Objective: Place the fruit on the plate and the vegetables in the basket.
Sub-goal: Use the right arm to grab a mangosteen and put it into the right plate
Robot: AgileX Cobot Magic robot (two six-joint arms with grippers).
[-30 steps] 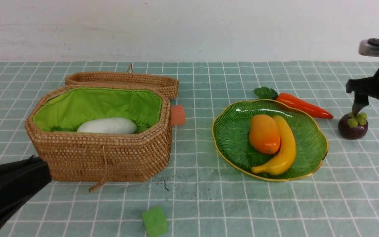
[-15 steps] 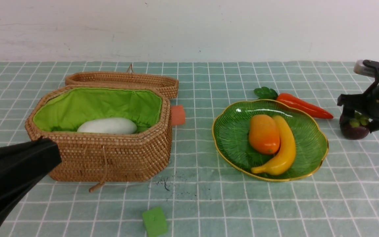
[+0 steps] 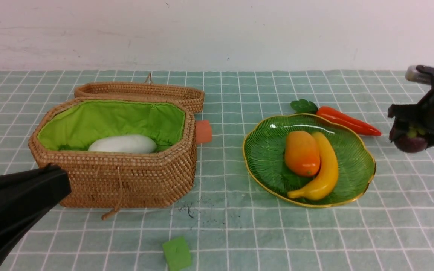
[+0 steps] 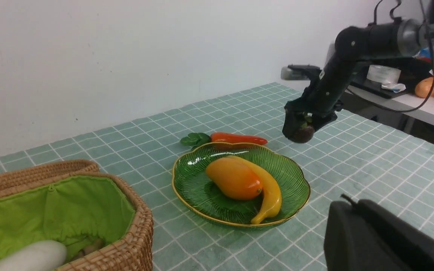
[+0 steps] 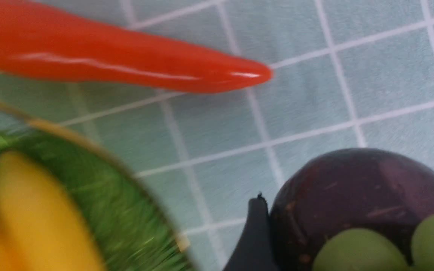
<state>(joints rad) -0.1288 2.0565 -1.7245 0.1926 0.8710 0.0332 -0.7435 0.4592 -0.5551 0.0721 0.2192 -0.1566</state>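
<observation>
My right gripper is shut on the dark purple mangosteen, holding it just above the cloth to the right of the green plate. In the right wrist view the mangosteen presses against one black finger. The orange mango and yellow banana lie on the plate. The carrot rests on the cloth behind the plate. A white radish lies in the open basket. My left gripper is shut and empty, in front of the basket's left end.
The basket's lid hangs open behind it. A small orange block sits by the basket's right side. A green cube lies near the front edge. A side table with clutter stands beyond the right arm.
My right gripper dropped over the mangosteen, closed on it and raised it a little off the cloth. My left arm barely moved beside the basket.
</observation>
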